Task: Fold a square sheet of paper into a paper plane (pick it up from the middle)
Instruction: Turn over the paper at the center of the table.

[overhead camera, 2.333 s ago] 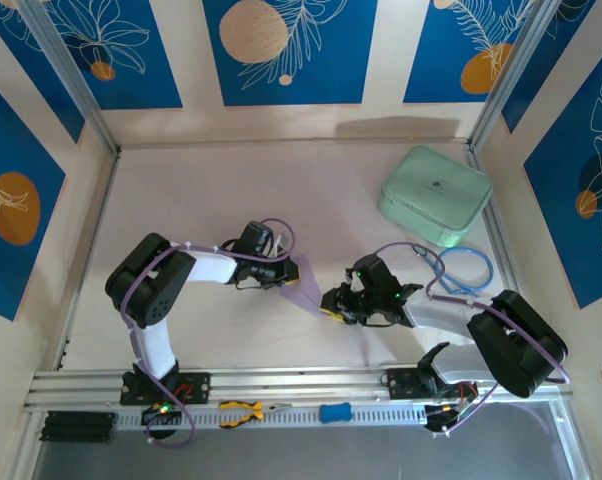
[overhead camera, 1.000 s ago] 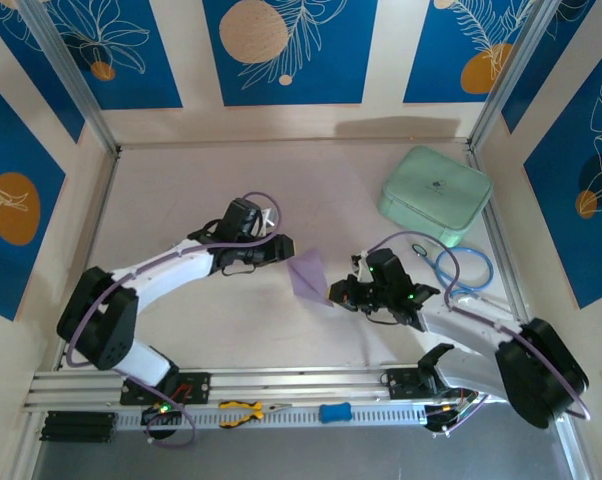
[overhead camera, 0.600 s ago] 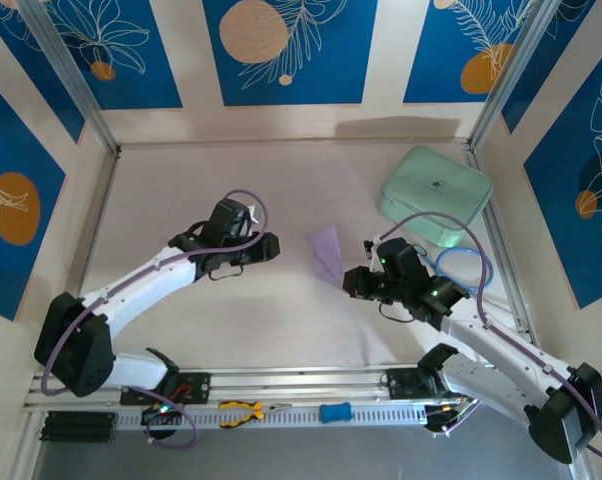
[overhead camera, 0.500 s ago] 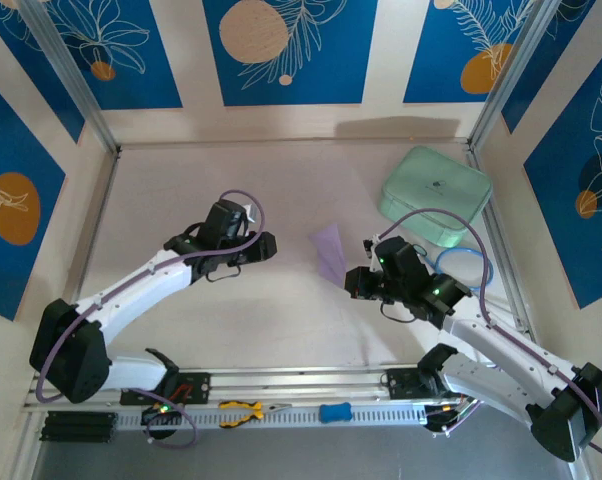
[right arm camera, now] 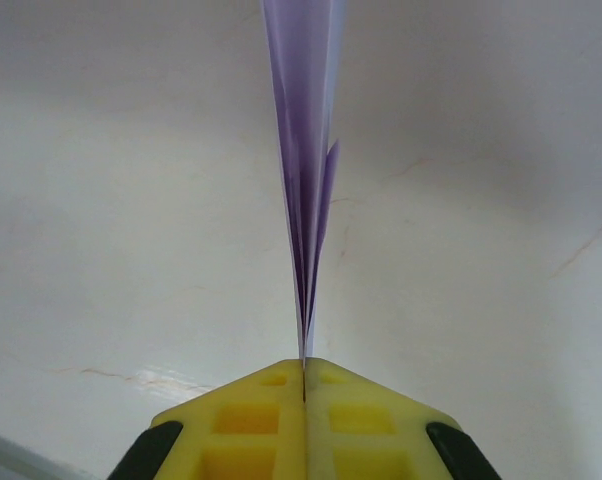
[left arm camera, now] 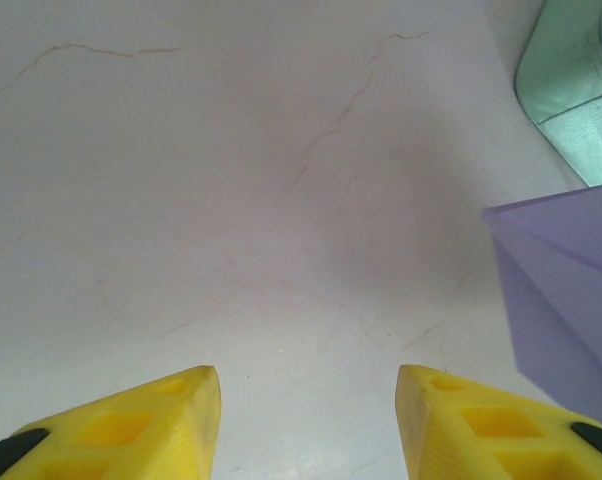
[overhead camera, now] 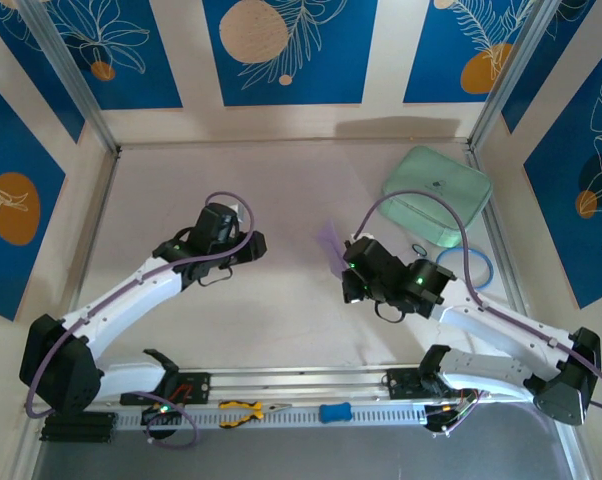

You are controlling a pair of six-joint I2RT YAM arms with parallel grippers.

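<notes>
Your right gripper (right arm camera: pixel 303 368) pinched the plane (right arm camera: pixel 303 150) by one thin edge, while your left gripper (left arm camera: pixel 306 388) gaped empty; so slight a hold could slip.

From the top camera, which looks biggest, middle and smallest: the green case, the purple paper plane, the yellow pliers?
1. Green case.
2. Purple paper plane and yellow pliers: they look about alike, and the plane is held up nearer the camera, so unranked.

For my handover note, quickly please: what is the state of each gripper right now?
The left gripper is open, with nothing between its fingers.
The right gripper is closed, holding the paper plane.
</notes>
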